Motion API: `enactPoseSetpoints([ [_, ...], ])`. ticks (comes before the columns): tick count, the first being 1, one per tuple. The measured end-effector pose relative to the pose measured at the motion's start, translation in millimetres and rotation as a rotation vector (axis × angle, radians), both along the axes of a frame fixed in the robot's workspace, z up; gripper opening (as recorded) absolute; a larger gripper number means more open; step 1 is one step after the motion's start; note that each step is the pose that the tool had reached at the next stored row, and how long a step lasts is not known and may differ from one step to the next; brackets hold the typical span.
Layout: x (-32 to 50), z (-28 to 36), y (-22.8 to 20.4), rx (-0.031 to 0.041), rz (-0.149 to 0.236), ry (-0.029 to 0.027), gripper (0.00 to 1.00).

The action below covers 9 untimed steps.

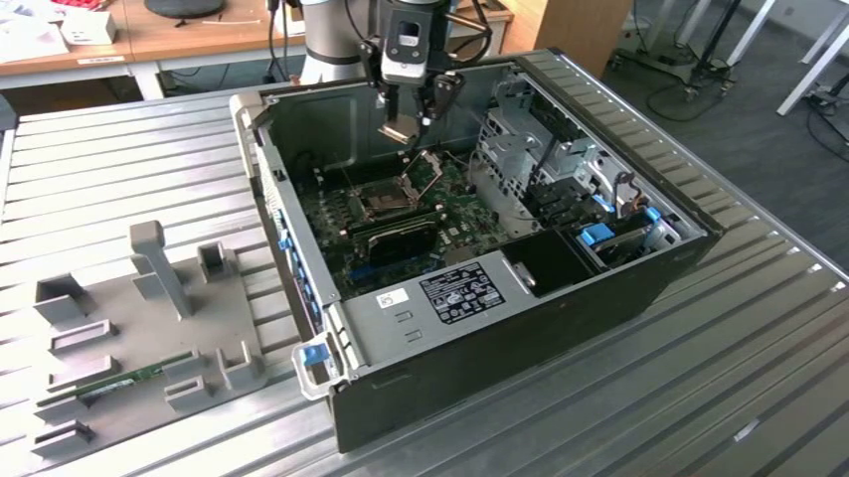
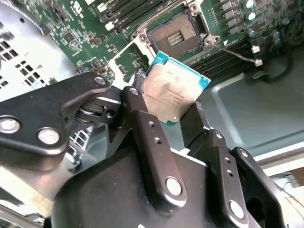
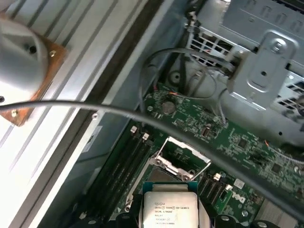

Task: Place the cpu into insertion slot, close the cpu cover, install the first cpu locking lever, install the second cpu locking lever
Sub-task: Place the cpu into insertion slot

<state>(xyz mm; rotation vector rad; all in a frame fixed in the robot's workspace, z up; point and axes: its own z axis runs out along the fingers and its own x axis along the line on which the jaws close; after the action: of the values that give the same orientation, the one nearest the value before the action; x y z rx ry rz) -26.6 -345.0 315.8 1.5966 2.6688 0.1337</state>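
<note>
One open computer case (image 1: 531, 333) on your ribbed table (image 1: 750, 348), desk (image 1: 199, 35) behind, gripper (image 1: 404, 121) clamped on the cpu (image 2: 173, 92) above the insertion slot (image 2: 178, 35), cpu cover (image 2: 122, 57) raised.

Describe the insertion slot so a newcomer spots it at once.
Inside the open computer case lies a green circuit board. The insertion slot is its square, silver-rimmed socket with a dark centre, unlike the long black memory slots beside it.
</note>
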Motion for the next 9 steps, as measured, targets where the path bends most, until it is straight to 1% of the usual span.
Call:
enactPoseSetpoints([
  [9,0.0,0.0,0.0,-0.0001,-0.003,0.0000,0.54],
])
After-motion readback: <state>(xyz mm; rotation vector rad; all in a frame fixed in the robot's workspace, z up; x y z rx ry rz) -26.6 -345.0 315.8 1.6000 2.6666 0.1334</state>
